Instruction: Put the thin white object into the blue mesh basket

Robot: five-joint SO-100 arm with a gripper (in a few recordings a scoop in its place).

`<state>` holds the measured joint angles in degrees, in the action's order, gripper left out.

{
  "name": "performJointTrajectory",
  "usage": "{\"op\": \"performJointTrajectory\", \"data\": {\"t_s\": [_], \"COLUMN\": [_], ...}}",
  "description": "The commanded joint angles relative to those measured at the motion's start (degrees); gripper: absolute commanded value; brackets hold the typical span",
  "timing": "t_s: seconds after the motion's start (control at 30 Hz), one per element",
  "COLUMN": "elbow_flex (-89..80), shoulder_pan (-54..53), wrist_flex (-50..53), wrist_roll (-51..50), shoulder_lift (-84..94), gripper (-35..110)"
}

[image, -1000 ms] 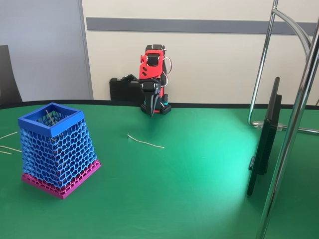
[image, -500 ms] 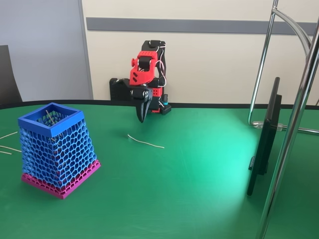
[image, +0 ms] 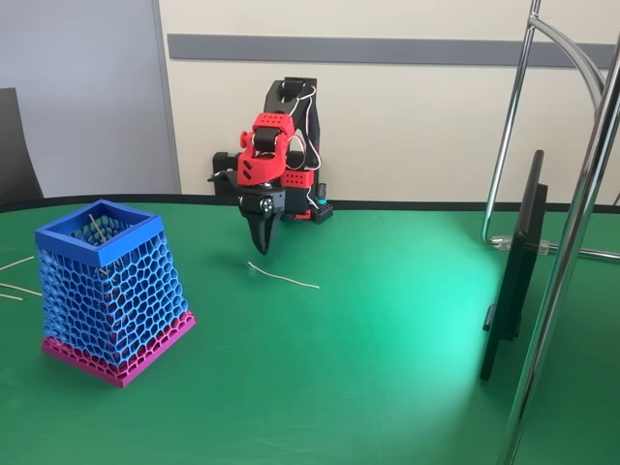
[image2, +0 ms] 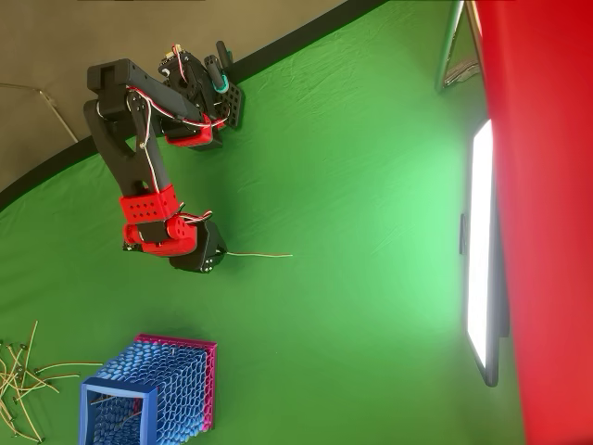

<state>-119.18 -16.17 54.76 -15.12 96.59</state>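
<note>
Since the earlier frames the arm has swung out from its base and dropped, so the pincer [image: 259, 244] now points down just above the left, kinked end of the thin white object [image: 282, 276], not touching it. Its fingers look drawn to a narrow point and hold nothing. The strand lies flat on the green surface [image: 387, 339], well right of the blue mesh basket [image: 108, 291], which stands upright at the near left.
</note>
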Motion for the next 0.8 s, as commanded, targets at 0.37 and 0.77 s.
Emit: {"op": "performJointTrajectory", "data": {"t_s": [0.37, 0.77], "elbow_flex": [5.62, 7.56], "shoulder_pan": [-3.52, -4.31], "wrist_flex": [2.37, 3.96], "wrist_roll": [-2.29, -1.14], "shoulder_lift": [-5.89, -10.63], "gripper": [9, 15]}}
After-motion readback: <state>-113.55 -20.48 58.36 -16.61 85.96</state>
